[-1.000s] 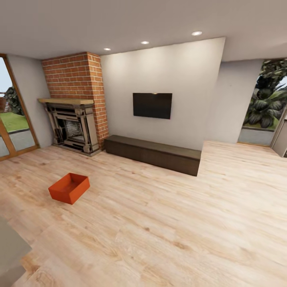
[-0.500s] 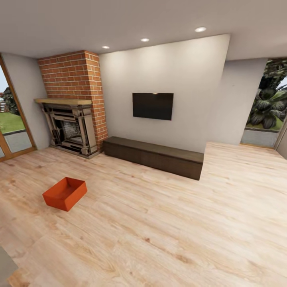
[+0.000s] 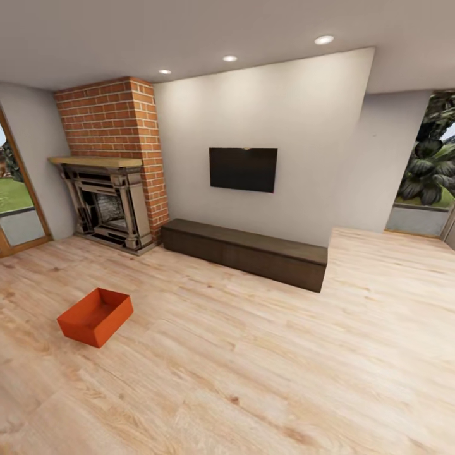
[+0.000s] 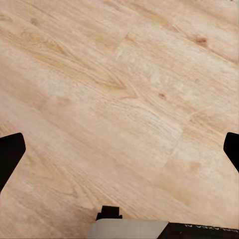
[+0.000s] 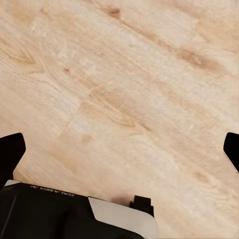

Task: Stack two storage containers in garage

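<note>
Orange storage container (image 3: 95,316) on wood floor (image 3: 265,354), apparently empty

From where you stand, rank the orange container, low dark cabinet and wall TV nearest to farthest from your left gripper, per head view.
1. Orange container, front left.
2. Low dark cabinet, centre, farther back.
3. Wall TV, mounted above that cabinet.

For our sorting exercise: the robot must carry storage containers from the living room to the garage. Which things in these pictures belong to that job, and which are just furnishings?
Belongs to the job:
- storage container, orange-red, open, standing on the wood plank floor

Just furnishings:
- brick fireplace
- wall television
- low dark cabinet
- glass door
</note>
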Robot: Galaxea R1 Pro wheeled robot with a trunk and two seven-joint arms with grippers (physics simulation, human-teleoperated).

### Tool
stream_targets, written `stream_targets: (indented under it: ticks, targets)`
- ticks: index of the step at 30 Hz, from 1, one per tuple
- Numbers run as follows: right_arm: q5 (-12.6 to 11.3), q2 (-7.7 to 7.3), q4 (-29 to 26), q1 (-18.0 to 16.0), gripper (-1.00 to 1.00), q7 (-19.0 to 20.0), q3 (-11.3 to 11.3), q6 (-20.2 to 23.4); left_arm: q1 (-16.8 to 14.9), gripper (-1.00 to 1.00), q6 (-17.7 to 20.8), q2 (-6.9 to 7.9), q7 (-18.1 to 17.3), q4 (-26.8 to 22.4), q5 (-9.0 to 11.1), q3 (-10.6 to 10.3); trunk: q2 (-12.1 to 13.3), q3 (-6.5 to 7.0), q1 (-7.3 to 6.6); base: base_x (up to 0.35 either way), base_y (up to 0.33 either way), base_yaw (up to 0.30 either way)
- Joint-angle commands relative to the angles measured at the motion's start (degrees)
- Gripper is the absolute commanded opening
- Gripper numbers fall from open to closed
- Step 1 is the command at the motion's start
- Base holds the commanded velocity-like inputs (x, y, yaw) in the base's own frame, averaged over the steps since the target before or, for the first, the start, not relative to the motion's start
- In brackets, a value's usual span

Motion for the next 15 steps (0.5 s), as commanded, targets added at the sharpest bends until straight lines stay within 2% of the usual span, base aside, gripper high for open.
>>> stream_targets:
  ticks: [1,15]
  targets:
    - [0.56,-0.03,0.18,-0.08,1.0,0.08,-0.5,-0.36,-0.09,1.0,-0.34,-0.01,-0.09,0.25,0.27,0.06,-0.05,-0.03,0.06,0.321,0.0,0.0]
    - [0.56,-0.03,0.2,-0.06,1.0,0.08,-0.5,-0.36,-0.12,1.0,-0.34,-0.01,-0.09,0.23,0.27,0.06,-0.05,-0.03,0.06,0.321,0.0,0.0]
